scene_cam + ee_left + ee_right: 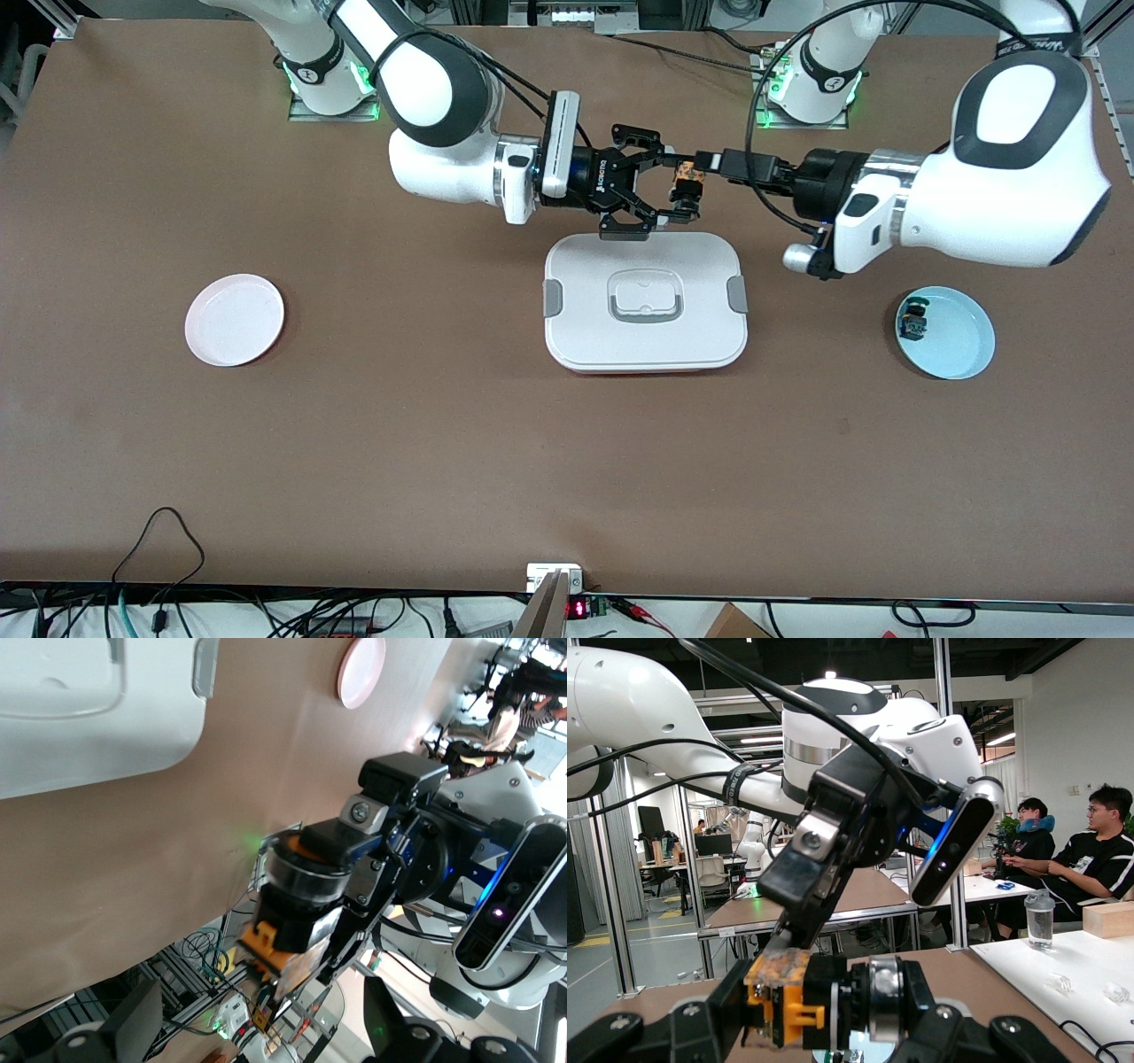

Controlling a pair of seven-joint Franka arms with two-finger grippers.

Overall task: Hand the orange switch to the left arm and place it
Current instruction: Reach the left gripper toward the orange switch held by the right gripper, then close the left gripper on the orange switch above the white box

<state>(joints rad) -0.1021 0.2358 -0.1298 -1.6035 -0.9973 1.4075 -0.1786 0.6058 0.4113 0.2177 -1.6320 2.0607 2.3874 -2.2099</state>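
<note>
The orange switch (pixel 685 190), a tiny black cylinder with an orange end, hangs in the air over the edge of the white box (pixel 645 341) that faces the arms' bases. My right gripper (pixel 678 188) is shut on it lengthwise. In the right wrist view the switch (pixel 788 1001) lies between the right gripper's (pixel 833 1017) black pads. My left gripper (pixel 702 164) meets it from the left arm's end, open. In the left wrist view its fingers (pixel 133 1020) stand wide apart on either side of the switch's (pixel 297 895) orange end.
A white plate (pixel 235 319) lies toward the right arm's end of the table. Toward the left arm's end, a light blue plate (pixel 961 341) holds a small dark component (pixel 912 321). The box's corner (pixel 89 718) and the white plate (pixel 361 672) also show in the left wrist view.
</note>
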